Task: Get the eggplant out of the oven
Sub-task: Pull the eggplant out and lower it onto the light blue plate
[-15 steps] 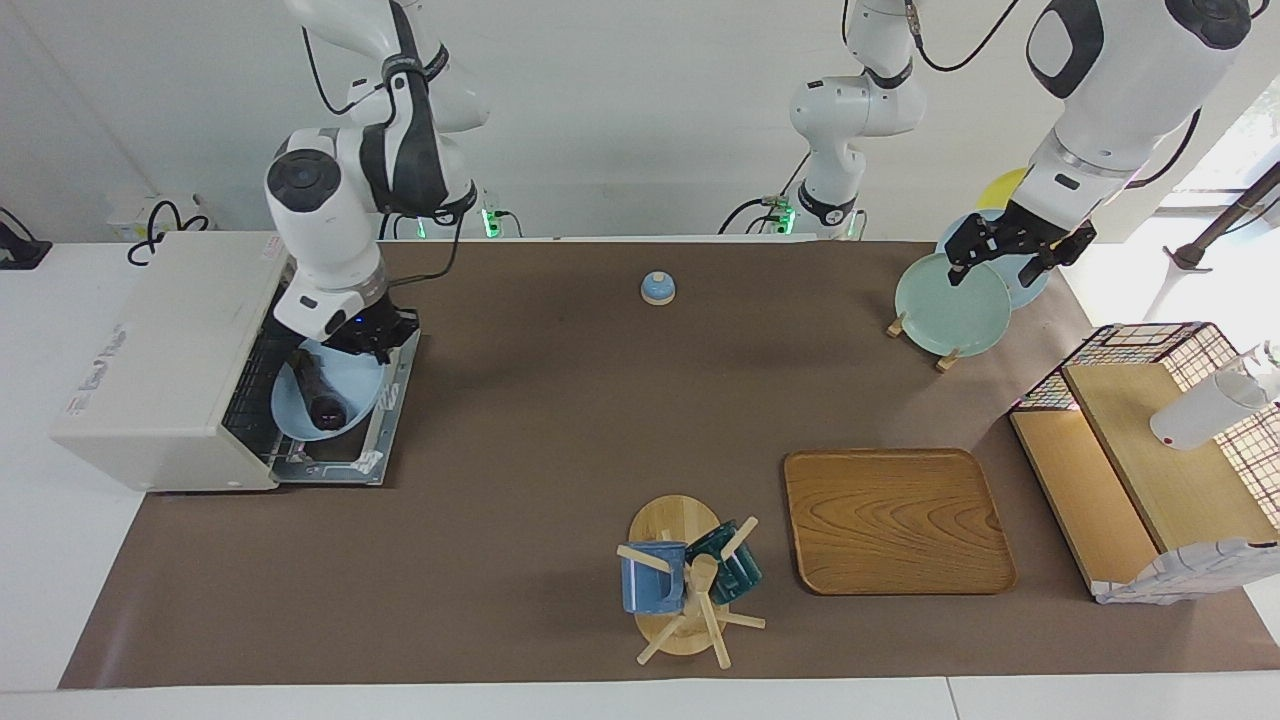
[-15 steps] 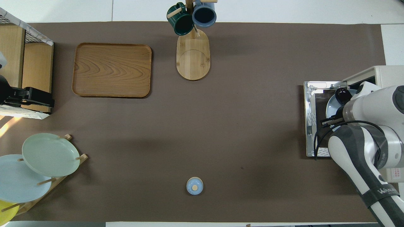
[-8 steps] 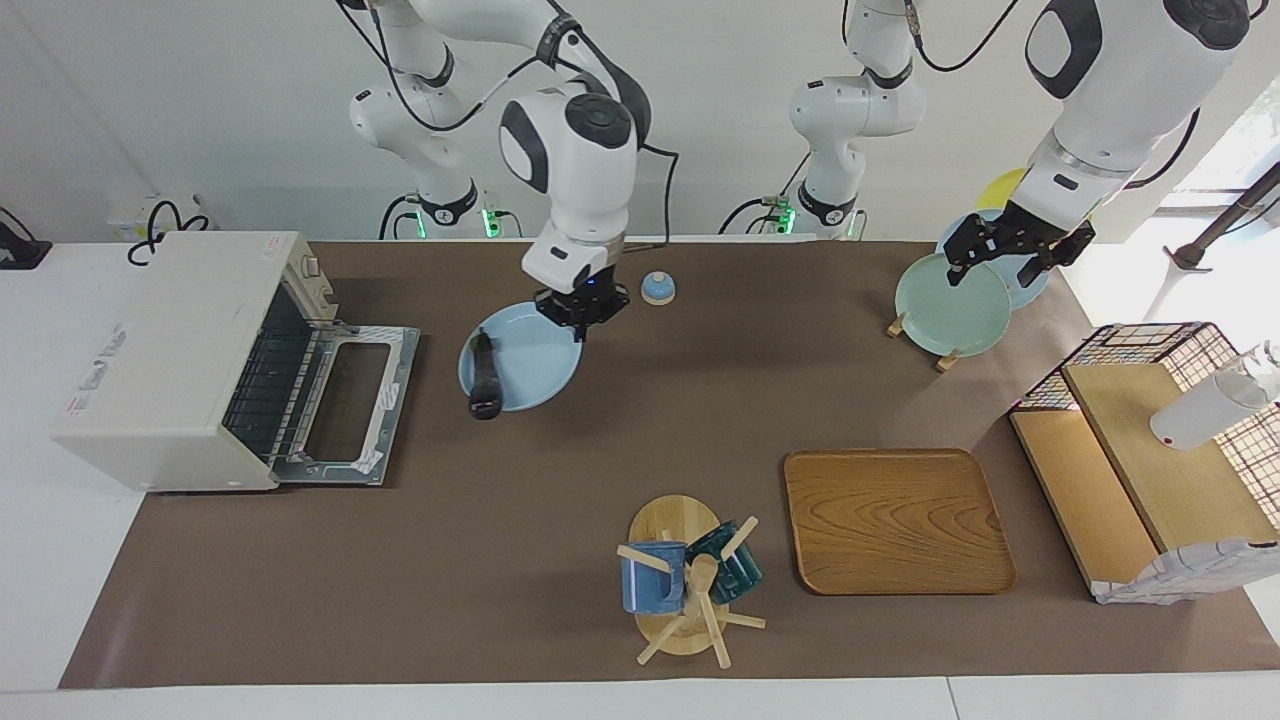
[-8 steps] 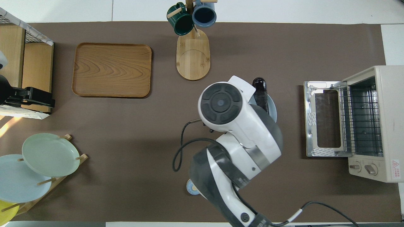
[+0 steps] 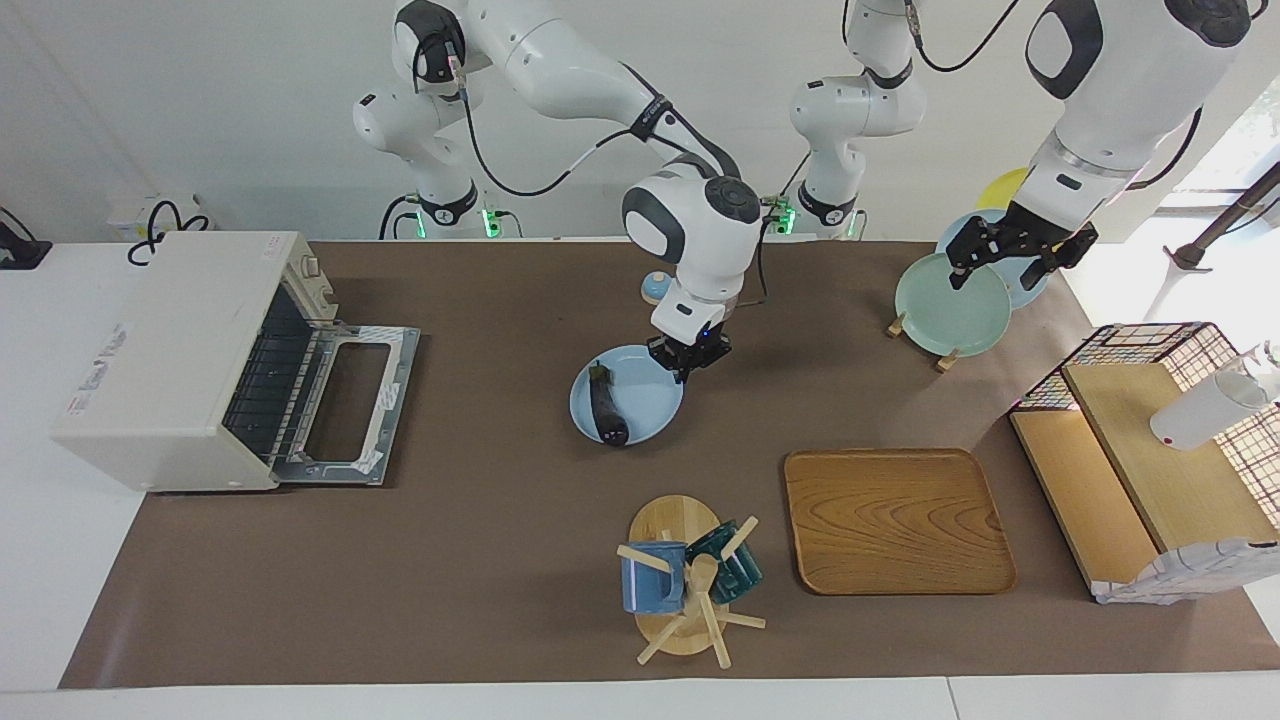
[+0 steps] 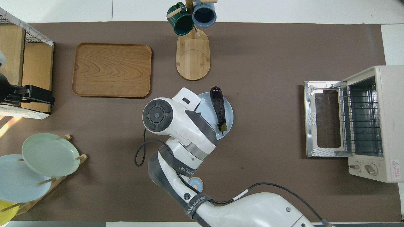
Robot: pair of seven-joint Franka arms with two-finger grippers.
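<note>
Brown bench (image 5: 500, 560), open oven (image 5: 170, 360) at the right arm's end.
Mid-bench, right pincer (image 5: 689, 362) grips the blue plate (image 5: 640, 410) bearing the eggplant (image 5: 605, 403); left pincer (image 5: 1005, 262) over the plate rack (image 5: 940, 355), open and empty.

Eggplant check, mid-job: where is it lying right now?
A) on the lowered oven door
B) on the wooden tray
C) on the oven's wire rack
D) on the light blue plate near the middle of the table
D: the eggplant lies on the light blue plate at mid-table, the right claw at the plate's rim; the oven stands open with its rack bare.
</note>
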